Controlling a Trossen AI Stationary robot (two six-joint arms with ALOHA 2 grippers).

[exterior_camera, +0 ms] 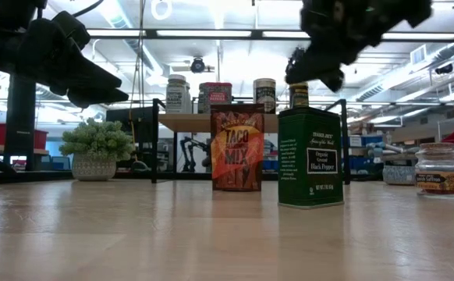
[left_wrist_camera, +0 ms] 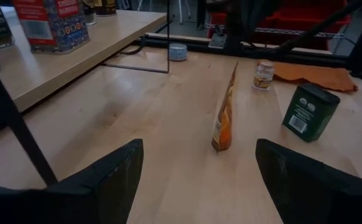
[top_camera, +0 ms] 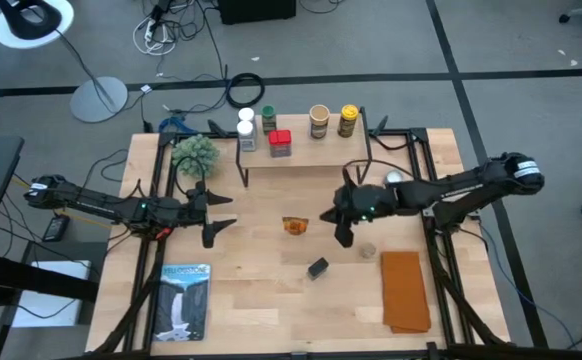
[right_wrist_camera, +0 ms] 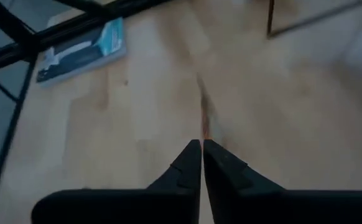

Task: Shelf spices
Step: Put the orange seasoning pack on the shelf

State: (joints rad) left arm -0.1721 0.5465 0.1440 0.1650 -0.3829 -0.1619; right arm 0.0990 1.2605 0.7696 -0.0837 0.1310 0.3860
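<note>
The shelf (top_camera: pixel 311 158) stands at the table's far side with several jars and tins on it, among them a red tin (top_camera: pixel 280 143) and a tan canister (top_camera: pixel 319 120). An orange taco-mix packet (top_camera: pixel 294 226) stands upright on its bottom edge at mid-table. A dark green pepper tin (top_camera: pixel 318 268) and a small glass jar (top_camera: pixel 368 250) stand on the table nearer the front. My left gripper (top_camera: pixel 219 215) is open, left of the packet, which shows edge-on ahead in its wrist view (left_wrist_camera: pixel 224 118). My right gripper (right_wrist_camera: pixel 201 149) is shut and empty, raised above the table right of the packet (top_camera: pixel 333 228).
A fuzzy green plant (top_camera: pixel 195 152) stands by the shelf's left end. A flat silver tin (top_camera: pixel 396 177) lies under the right arm. An orange cloth (top_camera: pixel 404 290) lies at the front right and a picture book (top_camera: pixel 184 300) at the front left.
</note>
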